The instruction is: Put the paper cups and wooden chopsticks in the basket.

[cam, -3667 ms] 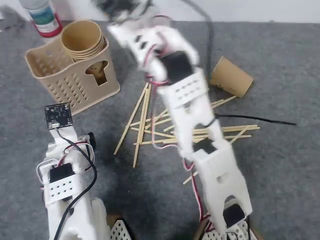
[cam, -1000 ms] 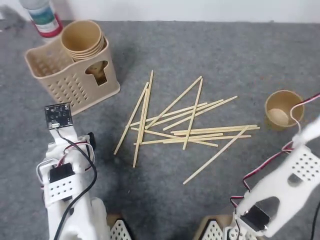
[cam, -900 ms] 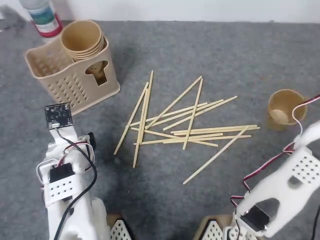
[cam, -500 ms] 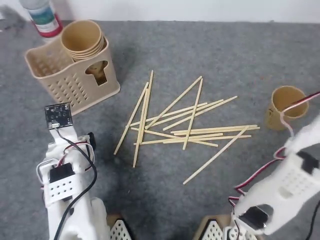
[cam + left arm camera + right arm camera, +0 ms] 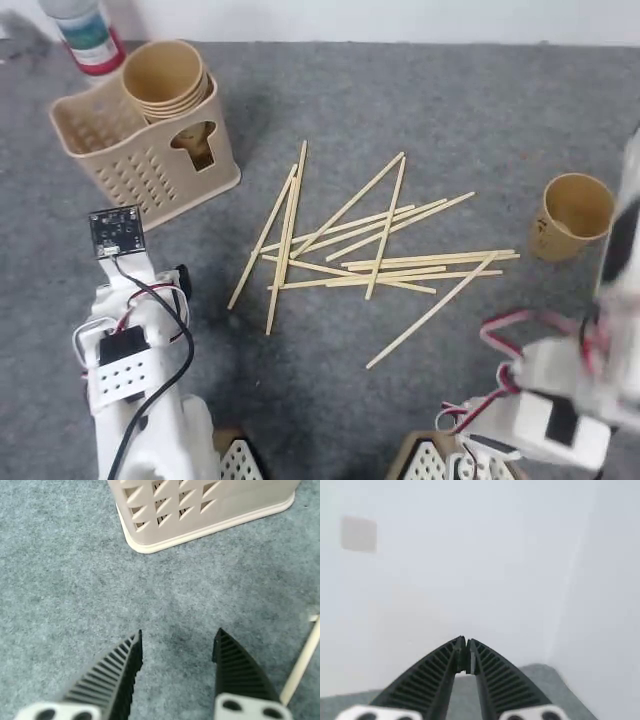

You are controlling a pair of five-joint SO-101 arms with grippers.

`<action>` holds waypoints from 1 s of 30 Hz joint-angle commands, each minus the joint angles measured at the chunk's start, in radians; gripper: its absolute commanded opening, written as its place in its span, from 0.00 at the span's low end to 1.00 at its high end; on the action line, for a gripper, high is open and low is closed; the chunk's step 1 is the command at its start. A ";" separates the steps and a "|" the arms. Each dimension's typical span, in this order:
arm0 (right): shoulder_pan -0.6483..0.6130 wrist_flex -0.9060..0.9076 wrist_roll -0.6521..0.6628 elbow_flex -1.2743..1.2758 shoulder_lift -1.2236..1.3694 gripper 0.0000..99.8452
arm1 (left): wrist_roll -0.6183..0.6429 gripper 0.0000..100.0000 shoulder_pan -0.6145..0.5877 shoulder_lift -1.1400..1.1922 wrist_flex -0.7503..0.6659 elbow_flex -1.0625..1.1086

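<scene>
Straight ahead of parted left jaws, basket (image 5: pixel 225 510)

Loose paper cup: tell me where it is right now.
In the high view the loose paper cup sits on the grey mat near the right edge, just past the scattered chopsticks, far from the basket at upper left.

One basket (image 5: pixel 150 172), one loose cup (image 5: pixel 570 215), one cup stack (image 5: pixel 165 78), roughly twelve chopsticks (image 5: pixel 430 259).

Cups (image 5: pixel 165 75) in basket (image 5: pixel 120 165), 1 cup (image 5: pixel 570 215) upright, chopsticks (image 5: pixel 370 245) scattered
</scene>
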 commanded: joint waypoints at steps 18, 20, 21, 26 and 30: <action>-0.068 0.002 0.083 1.062 -0.420 0.01 | 0.011 0.22 0.005 -0.018 -0.017 -0.004; -0.067 -0.036 0.124 1.086 -0.386 0.01 | 0.011 0.22 0.005 -0.018 -0.017 -0.004; -0.067 -0.045 0.140 1.097 -0.361 0.01 | 0.011 0.22 0.005 -0.018 -0.017 -0.004; -0.065 0.002 0.150 1.145 -0.199 0.01 | 0.011 0.22 0.005 -0.018 -0.017 -0.004; -0.062 0.047 0.106 1.220 -0.110 0.01 | 0.011 0.22 0.005 -0.018 -0.017 -0.004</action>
